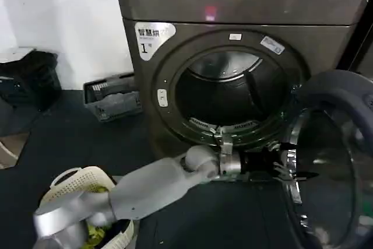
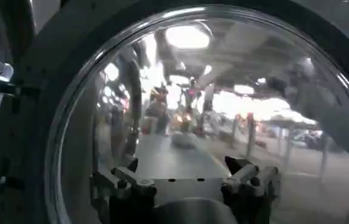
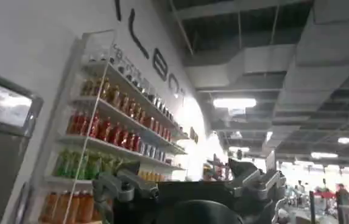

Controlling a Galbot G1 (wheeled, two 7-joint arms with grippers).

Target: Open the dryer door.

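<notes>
Bronze-grey metal makes up the one dryer [image 1: 245, 4], which carries one white "1" sticker [image 1: 152, 36] at its upper left and one small pink light [image 1: 210, 11] on the panel above the opening. Its steel drum [image 1: 233, 86] lies exposed, for the dryer door [image 1: 332, 167] stands swung out to the machine's right side, glass and grey rim facing across the opening.

One arm reaches in from the lower left of the head view; the left pincer [image 1: 285, 167] sits against the door's inner edge, below the drum opening, fingers spread apart. In the left wrist view the same pincer [image 2: 186, 182] faces the door's glass [image 2: 211, 91] closely.

Right pincer [image 3: 192, 182] points up towards shelves of bottles [image 3: 101, 131] and a ceiling, fingers apart, holding nothing.

On the floor: one cream laundry basket [image 1: 87, 182] near the lower left corner, and one dark crate [image 1: 113, 97] beside the dryer.
</notes>
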